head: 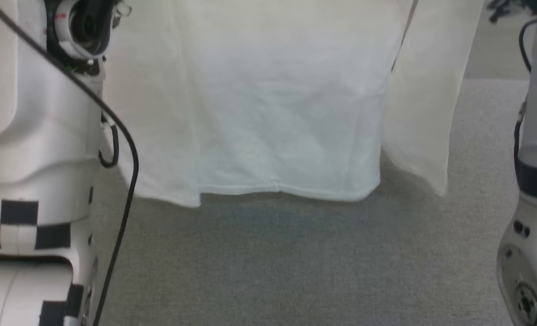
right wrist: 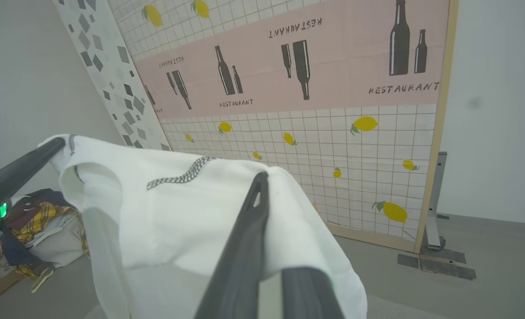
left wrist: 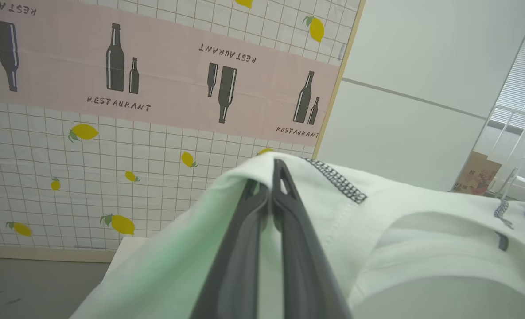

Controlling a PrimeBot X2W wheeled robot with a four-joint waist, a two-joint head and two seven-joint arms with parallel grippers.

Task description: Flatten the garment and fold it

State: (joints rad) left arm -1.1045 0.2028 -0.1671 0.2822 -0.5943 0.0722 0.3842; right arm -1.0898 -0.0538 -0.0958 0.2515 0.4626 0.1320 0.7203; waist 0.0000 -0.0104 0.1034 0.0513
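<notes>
The garment point(head: 268, 113), a white T-shirt, hangs spread wide in the head view, its bottom hem just above the grey surface. One sleeve droops at the right point(head: 427, 104). In the left wrist view my left gripper point(left wrist: 269, 177) is shut on a top edge of the garment point(left wrist: 399, 230), near a grey-black stitched seam. In the right wrist view my right gripper point(right wrist: 262, 179) is shut on the other top corner of the garment point(right wrist: 178, 208). The left gripper's dark fingers point(right wrist: 18, 173) pinch the far corner there.
A grey carpeted surface point(head: 295, 262) lies below the hem. My pale forearms flank the cloth at the left point(head: 32, 136) and right point(head: 535, 158). A printed panel point(right wrist: 333, 110) with bottles and lemons stands ahead on a metal foot point(right wrist: 435, 252). A pile of clothes point(right wrist: 32, 221) lies by the wall.
</notes>
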